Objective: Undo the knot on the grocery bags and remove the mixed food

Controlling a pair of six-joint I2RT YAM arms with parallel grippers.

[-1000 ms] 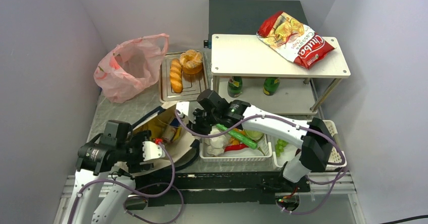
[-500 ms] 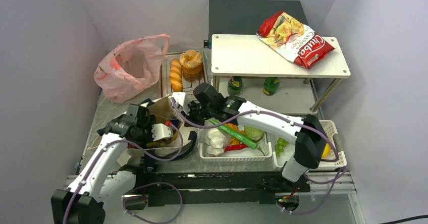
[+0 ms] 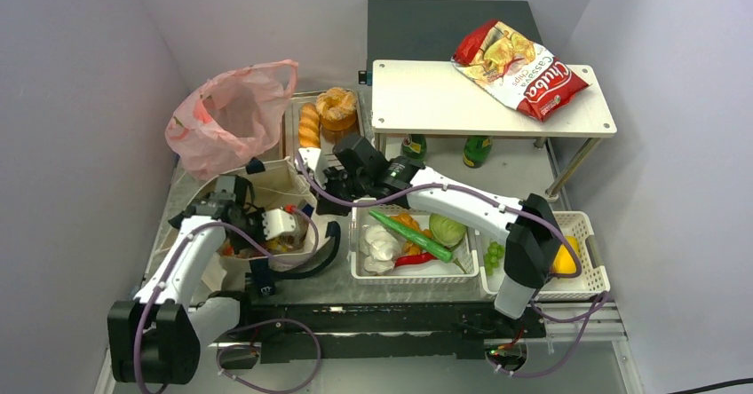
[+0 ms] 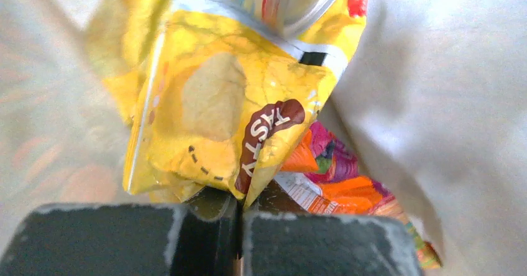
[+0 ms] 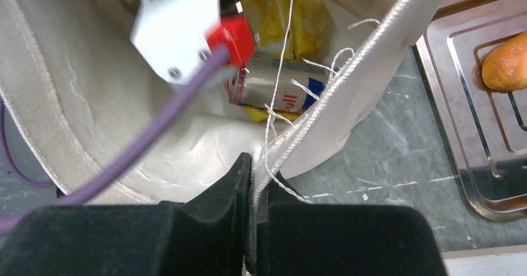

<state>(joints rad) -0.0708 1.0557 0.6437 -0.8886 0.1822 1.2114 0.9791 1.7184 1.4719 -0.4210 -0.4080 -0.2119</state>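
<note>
Crowded near-left edge of the worktop (image 5: 385, 158): beige tote (image 3: 271, 177) standing open, hemmed by the left wall and a white basket (image 3: 413, 279) just to its right, already holding white garlic (image 3: 380, 248), green cabbage (image 3: 447, 232) and the long green vegetable (image 3: 413, 234).

Little room inside the tote. Deep in it, left tool (image 4: 239, 223), jaws together, clamped on the bottom corner of the yellow Lay's bag (image 4: 211, 102); small pink snack bag (image 4: 335, 158) underneath, cloth pressing in from the right.

Right tool (image 5: 253, 192) pinched shut on the tote's corded rim; loose threads across the opening, a silver can (image 5: 279, 89) below.

Just beyond the tote, a metal tray (image 5: 460, 133) with baguette (image 3: 309, 126) and ring-shaped brown bun (image 3: 337, 106).

Pink carrier bag (image 3: 226, 119) at the far-left corner, apart from both arms.

White shelf (image 3: 444, 101) along the far right, red chips bag (image 3: 519, 70) on top.

Readable: "TASTY" on the yellow bag; "Chuba", "Cassava" on the red.
</note>
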